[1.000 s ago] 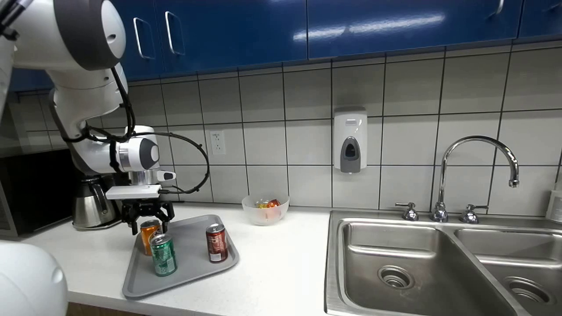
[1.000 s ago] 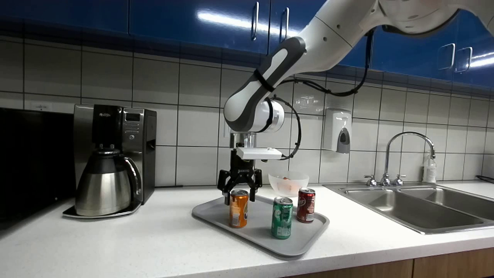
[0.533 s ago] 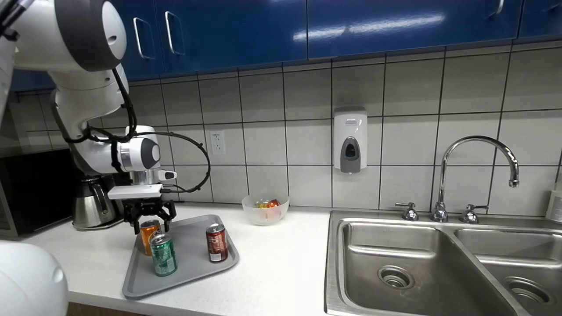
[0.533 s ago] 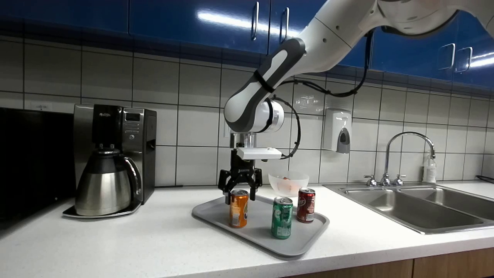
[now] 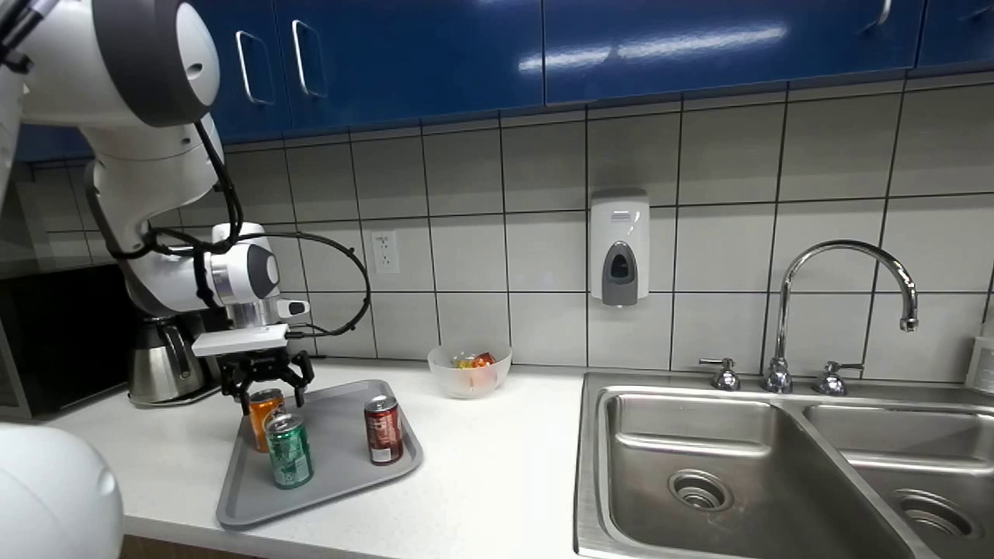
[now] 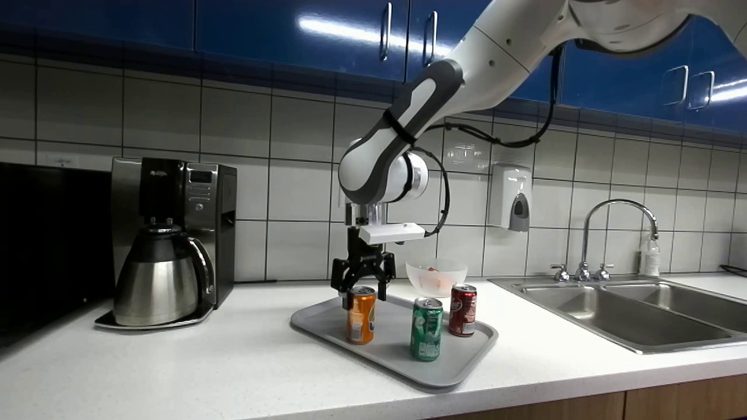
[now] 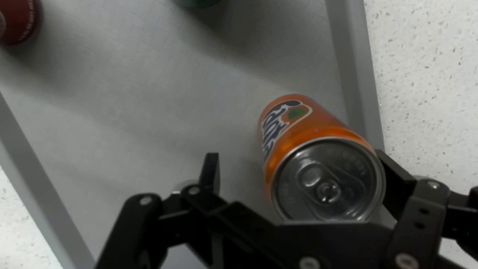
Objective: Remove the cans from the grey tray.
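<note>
Three cans stand upright on the grey tray (image 6: pixel 392 349): the orange can (image 6: pixel 360 324), the green can (image 6: pixel 427 333) and the red can (image 6: pixel 463 312). My gripper (image 6: pixel 365 301) points down over the orange can, open. In the wrist view the orange can (image 7: pixel 310 125) has its silvery top between the spread fingers, close to or touching the right-hand finger (image 7: pixel 396 179). A clear gap separates it from the left-hand finger (image 7: pixel 211 172). Only edges of the green can (image 7: pixel 197 3) and red can (image 7: pixel 16 22) show there. In an exterior view the green can (image 5: pixel 289 454) partly covers the orange can (image 5: pixel 260 431).
Behind the tray, by the tiled wall, sits a translucent bowl (image 5: pixel 470 373) with reddish contents. A steel carafe (image 6: pixel 156 286) and coffee maker (image 6: pixel 210 233) stand at one side. The sink (image 5: pixel 691 466) lies on the opposite side of the white counter (image 6: pixel 233 373).
My gripper has shifted slightly, toward the right in an exterior view, and its wrist has tilted a little. It stays open. All the cans and the tray are where they were.
</note>
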`<state>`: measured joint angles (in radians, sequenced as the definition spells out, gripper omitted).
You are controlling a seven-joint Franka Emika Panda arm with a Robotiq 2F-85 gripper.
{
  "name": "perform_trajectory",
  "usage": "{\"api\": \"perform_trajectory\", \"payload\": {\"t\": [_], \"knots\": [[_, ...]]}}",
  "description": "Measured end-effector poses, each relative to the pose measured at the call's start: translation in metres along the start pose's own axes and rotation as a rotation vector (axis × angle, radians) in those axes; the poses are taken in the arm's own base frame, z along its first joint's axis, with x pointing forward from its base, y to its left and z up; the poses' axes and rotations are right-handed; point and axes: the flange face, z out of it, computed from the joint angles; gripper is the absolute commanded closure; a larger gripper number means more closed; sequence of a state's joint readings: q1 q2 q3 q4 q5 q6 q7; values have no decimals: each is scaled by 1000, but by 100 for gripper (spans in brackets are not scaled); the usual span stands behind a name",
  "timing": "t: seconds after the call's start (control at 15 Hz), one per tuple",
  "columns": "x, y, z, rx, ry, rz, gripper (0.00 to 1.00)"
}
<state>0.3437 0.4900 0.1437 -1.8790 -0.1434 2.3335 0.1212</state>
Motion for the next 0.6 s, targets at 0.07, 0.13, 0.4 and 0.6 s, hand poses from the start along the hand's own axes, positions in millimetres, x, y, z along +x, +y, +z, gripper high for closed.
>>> {"api": "perform_trajectory", "payload": {"t": [0.07, 0.13, 0.4, 0.6], "knots": [[0, -1, 0, -2, 0, -3, 0], [0, -2, 0, -2, 0, -4, 0], [-1, -7, 1, -2, -1, -12, 0], [-2, -10, 2, -2, -3, -15, 26]]}}
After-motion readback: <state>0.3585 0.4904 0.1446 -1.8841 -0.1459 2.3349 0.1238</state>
